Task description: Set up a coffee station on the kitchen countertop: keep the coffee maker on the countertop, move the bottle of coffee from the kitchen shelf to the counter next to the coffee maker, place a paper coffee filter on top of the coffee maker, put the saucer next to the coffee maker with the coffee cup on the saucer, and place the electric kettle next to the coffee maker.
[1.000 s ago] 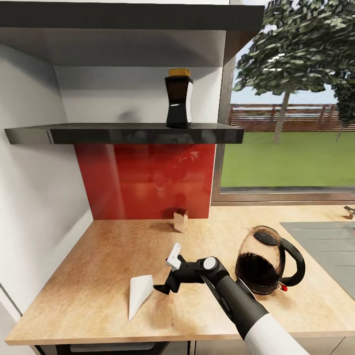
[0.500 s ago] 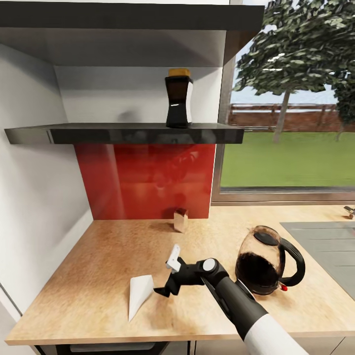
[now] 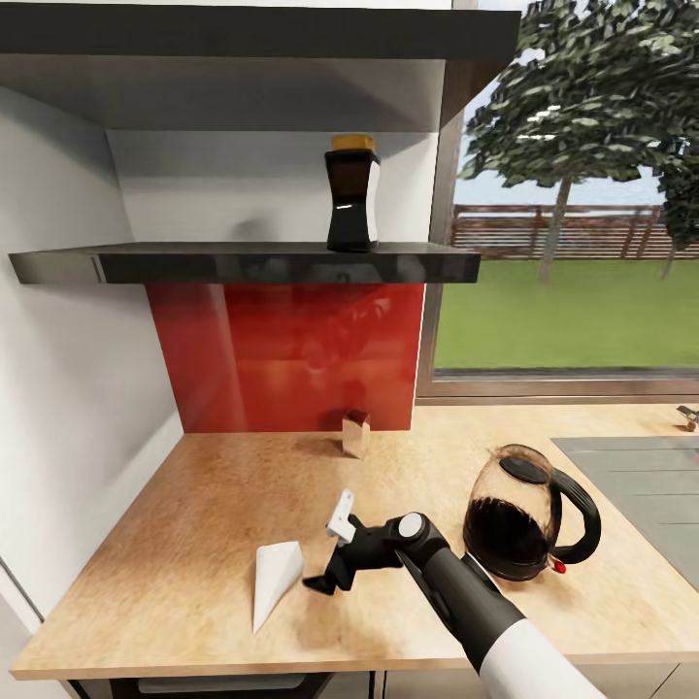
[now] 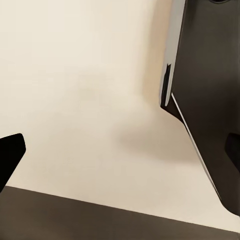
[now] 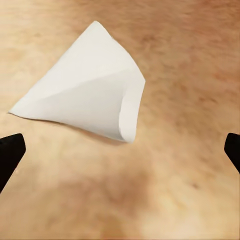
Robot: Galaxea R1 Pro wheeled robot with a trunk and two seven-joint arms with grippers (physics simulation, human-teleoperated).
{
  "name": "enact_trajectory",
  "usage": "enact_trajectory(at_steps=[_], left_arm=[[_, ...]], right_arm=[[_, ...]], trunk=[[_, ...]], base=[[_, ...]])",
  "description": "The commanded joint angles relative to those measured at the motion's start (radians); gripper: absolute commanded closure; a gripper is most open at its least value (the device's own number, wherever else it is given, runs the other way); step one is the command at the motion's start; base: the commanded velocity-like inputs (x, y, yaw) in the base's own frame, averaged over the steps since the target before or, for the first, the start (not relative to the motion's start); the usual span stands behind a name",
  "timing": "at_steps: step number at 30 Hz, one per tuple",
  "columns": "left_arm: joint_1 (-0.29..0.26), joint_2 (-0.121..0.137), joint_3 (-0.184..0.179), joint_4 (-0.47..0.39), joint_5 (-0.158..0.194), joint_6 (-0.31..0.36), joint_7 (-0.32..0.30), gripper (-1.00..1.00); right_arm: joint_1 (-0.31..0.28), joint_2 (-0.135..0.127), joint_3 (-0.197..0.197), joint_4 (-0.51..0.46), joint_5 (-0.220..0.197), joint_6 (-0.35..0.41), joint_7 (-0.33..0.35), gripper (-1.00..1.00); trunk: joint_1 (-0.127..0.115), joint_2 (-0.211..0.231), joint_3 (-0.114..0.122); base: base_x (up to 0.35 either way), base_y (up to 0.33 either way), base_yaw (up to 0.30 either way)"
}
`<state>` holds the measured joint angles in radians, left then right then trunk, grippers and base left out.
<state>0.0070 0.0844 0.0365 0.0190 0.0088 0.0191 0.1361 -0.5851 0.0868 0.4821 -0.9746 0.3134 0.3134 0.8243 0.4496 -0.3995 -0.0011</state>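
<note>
The paper coffee filter point(image 3: 275, 579) lies flat on the kitchen countertop point(image 3: 194, 505) near its front edge; up close the white cone point(image 5: 90, 105) sits just ahead of the fingertips. My right gripper point(image 3: 328, 551) hovers open right beside the filter, low over the worktop, with nothing between its fingers point(image 5: 10, 155). High on the dark kitchen shelf point(image 3: 243, 262) stands the bottle of coffee point(image 3: 351, 194), black with an orange cap. The electric kettle point(image 3: 519, 524) stands on the counter to the right of my arm. My left gripper point(image 4: 120, 152) is open, facing a beige surface.
A small brown box point(image 3: 355, 432) stands by the red backsplash point(image 3: 282, 359). The steel sink point(image 3: 641, 485) begins at the right. A white wall point(image 3: 68, 388) bounds the counter's left side, and a window point(image 3: 573, 291) lies behind. A dark panel point(image 4: 210, 100) is near the left wrist.
My right gripper has sunk slightly toward the countertop beside the filter, still open. The filter, kettle and bottle have not moved.
</note>
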Motion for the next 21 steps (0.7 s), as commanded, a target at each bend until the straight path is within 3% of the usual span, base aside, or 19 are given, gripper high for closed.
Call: enact_trajectory(at_steps=[1, 21], left_arm=[[0.000, 0.000, 0.003, -0.001, 0.001, 0.002, 0.001, -1.00], [0.001, 0.000, 0.003, 0.001, 0.002, 0.001, 0.002, -1.00]], right_arm=[[0.000, 0.000, -0.001, -0.001, 0.006, 0.004, 0.015, -1.00], [0.000, 0.002, 0.000, 0.000, 0.006, 0.004, 0.038, -1.00]], trunk=[[0.000, -0.001, 0.000], [0.000, -0.001, 0.000]], base=[[0.000, 0.000, 0.000], [0.054, 0.027, 0.000]])
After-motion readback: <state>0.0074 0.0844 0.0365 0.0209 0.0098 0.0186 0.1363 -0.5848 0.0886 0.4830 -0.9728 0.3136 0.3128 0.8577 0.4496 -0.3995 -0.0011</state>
